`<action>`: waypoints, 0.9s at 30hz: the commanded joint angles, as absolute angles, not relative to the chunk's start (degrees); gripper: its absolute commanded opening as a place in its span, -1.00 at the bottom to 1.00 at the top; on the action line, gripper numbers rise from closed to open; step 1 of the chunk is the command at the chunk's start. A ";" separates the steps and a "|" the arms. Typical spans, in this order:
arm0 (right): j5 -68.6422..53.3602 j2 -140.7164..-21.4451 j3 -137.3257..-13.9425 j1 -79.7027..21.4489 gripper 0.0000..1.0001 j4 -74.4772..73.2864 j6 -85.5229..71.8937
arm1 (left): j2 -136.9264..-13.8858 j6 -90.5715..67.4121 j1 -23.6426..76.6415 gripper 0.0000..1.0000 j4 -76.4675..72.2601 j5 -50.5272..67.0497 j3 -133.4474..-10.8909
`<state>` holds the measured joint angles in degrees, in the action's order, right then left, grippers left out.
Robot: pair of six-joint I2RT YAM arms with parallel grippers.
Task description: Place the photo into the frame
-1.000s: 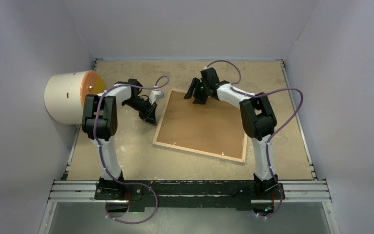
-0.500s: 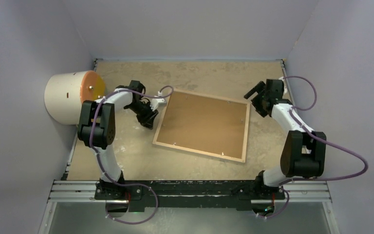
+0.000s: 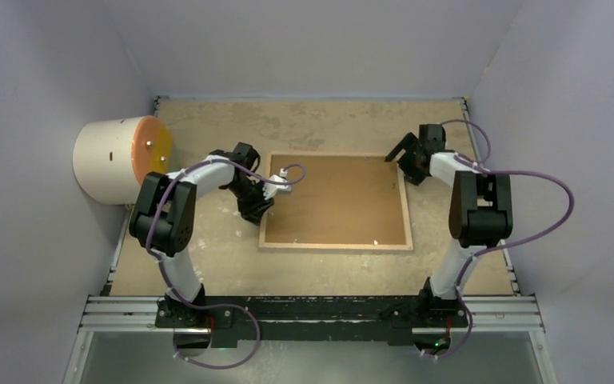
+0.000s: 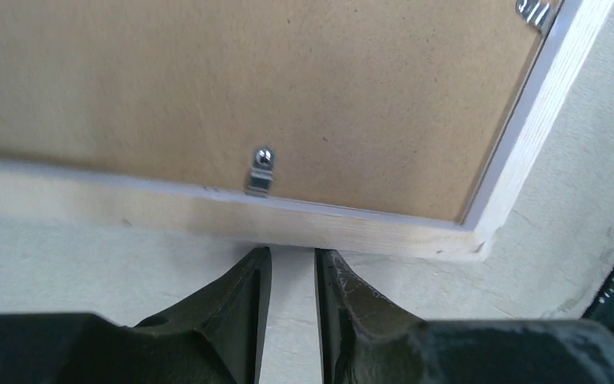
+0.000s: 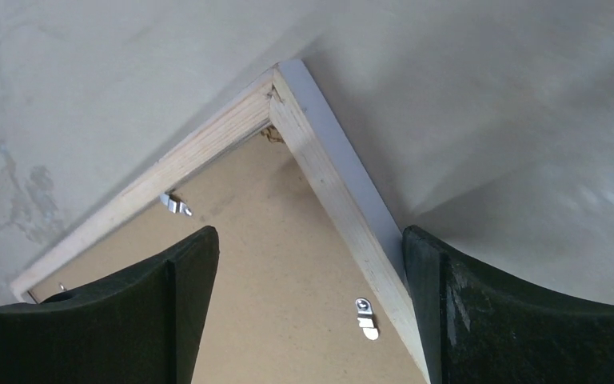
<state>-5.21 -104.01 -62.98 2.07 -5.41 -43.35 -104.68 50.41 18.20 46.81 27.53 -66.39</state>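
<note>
Right now the frame [image 3: 336, 245] is lying back-up in the middle of the table [image 3: 208, 248], with the brown backing board [image 3: 336, 200] sitting inside it and small metal tabs [image 4: 261, 172] showing along the rails. The photo is not showing in any view; whether it is lying under the board I cannot tell.

The left gripper [image 4: 292, 256] is sitting low at the frame's left rail, its jaws standing a narrow slit apart with only bare table between them. The right gripper [image 5: 308, 240] is hanging over the far right corner, jaws spread wide, one on each side of the corner and gripping nothing.

The trouble I am expecting comes from the frame lying loose:
- A nudge from the left tips is likely to slide or swing it, since only one right finger is against the opposite rail.
- If the right jaws are closing on the corner, they may be tipping it up, and a board whose tabs are not turned over it could be shifting out of its seat.
- The tabs are small, so a fingertip may be slipping off one and scraping the board instead.
</note>
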 commanded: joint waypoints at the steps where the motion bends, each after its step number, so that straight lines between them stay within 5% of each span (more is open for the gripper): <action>1: -14.71 -111.12 -72.91 -7.00 0.72 -5.33 -43.52 | -105.50 53.33 23.05 -0.39 52.02 32.89 -64.80; 12: -5.78 -126.37 -110.62 -14.28 0.98 -24.35 -36.53 | -103.21 58.42 34.66 0.22 63.12 37.54 -70.33; 20: -1.29 -106.61 -87.87 -6.96 0.98 -20.52 -39.96 | -104.08 59.81 18.40 0.39 73.79 34.62 -88.51; 27: -8.44 -88.16 -59.04 -6.82 0.98 -13.86 -41.64 | -114.29 36.92 6.22 -0.14 53.28 24.90 -97.02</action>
